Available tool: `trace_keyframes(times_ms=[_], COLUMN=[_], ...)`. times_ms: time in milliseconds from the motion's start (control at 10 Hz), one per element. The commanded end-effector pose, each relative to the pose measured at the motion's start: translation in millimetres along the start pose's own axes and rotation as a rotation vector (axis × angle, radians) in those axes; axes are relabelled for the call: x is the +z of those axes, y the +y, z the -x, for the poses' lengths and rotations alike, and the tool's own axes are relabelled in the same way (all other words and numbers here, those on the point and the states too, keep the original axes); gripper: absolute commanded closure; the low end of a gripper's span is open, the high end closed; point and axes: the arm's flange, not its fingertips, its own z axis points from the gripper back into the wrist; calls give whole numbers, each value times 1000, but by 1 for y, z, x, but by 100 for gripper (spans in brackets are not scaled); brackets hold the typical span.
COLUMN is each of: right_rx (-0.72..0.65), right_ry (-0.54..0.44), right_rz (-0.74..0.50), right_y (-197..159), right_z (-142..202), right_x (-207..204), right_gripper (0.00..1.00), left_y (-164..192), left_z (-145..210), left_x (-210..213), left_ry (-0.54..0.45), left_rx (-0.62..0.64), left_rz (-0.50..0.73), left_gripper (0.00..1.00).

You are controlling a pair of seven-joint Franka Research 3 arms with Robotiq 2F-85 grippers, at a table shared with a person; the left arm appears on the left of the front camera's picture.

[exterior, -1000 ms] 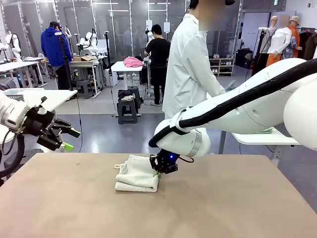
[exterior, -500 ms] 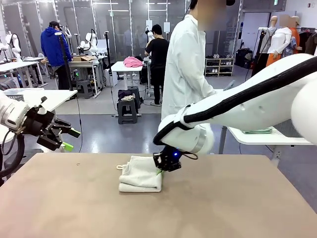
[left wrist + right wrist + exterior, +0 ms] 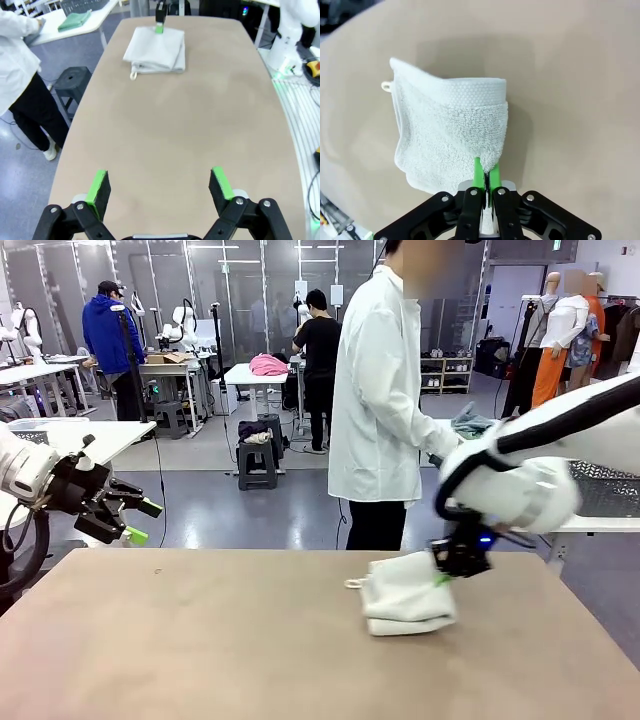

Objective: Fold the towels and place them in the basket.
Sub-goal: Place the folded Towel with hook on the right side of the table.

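Note:
A folded off-white towel (image 3: 405, 598) with a small corner loop lies on the right part of the tan table (image 3: 200, 640). My right gripper (image 3: 447, 568) is shut on the towel's right edge. In the right wrist view its green pads (image 3: 479, 172) pinch a corner of the towel (image 3: 447, 125). My left gripper (image 3: 128, 521) hangs open beyond the table's left end, holding nothing. In the left wrist view the left gripper (image 3: 160, 187) stands wide over bare table, with the towel (image 3: 156, 49) far ahead. A mint green towel (image 3: 74, 21) lies on a white side table.
A person in a white coat (image 3: 378, 390) stands at the far edge, turned toward the side table (image 3: 590, 525) at the right. A mesh basket (image 3: 606, 488) stands on that table, partly behind my right arm. Stools and work tables stand farther back.
My right gripper has moved the off-white towel from the table's middle to its right part. The person still faces to the right. The left arm has not moved.

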Motion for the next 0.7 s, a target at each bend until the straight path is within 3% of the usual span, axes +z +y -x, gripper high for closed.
trace_keyframes(times_ms=[0,300,600], right_rx=[-39,-82,-38], right_ry=[-49,-97,-86], right_rz=[22,110,131], right_y=[-58,-135,-162], right_z=[-11,-43,-62], right_x=[19,49,56], right_gripper=[96,96,96], left_y=[-1,-1,-1], left_z=[-1,-1,-1], left_x=[1,1,1], left_ry=[0,0,0], left_rx=[-3,-3,-3], left_rz=[1,1,1], left_gripper=[0,0,0])
